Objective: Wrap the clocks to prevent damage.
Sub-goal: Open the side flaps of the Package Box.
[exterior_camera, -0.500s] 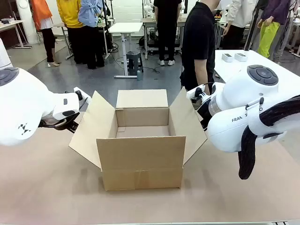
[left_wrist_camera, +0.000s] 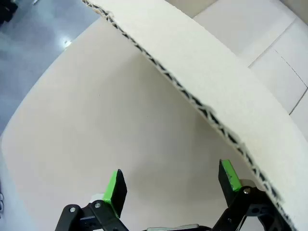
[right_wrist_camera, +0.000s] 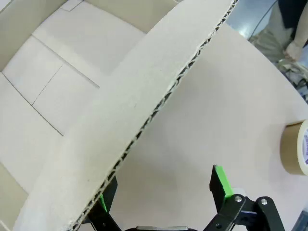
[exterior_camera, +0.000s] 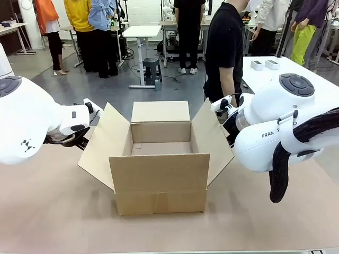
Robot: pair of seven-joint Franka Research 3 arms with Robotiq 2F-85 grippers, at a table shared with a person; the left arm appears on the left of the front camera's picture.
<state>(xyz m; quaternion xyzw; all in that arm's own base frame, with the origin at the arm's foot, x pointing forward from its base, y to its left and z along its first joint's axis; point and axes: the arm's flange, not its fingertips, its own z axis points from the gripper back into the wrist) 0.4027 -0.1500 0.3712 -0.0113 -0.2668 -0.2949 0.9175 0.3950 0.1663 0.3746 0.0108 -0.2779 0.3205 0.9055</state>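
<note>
An open cardboard box (exterior_camera: 159, 174) stands mid-table with all its flaps spread, and its visible floor is bare. My left gripper (left_wrist_camera: 171, 178) is open low over the tabletop. The corrugated edge of the box's left flap (left_wrist_camera: 202, 103) runs just past its right green pad (left_wrist_camera: 229, 174). My right gripper (right_wrist_camera: 161, 187) is open too, beside the right flap (right_wrist_camera: 144, 91). That flap's edge crosses in front of its left finger and partly hides it. In the front view both arms flank the box, with their fingers hidden behind the flaps.
A roll of brown tape (right_wrist_camera: 296, 154) lies on the table to the right of the box. A person in black (exterior_camera: 225, 47) stands at the far side, one hand (right_wrist_camera: 293, 48) hanging down. Bare brown tabletop (exterior_camera: 53, 211) lies in front of the box.
</note>
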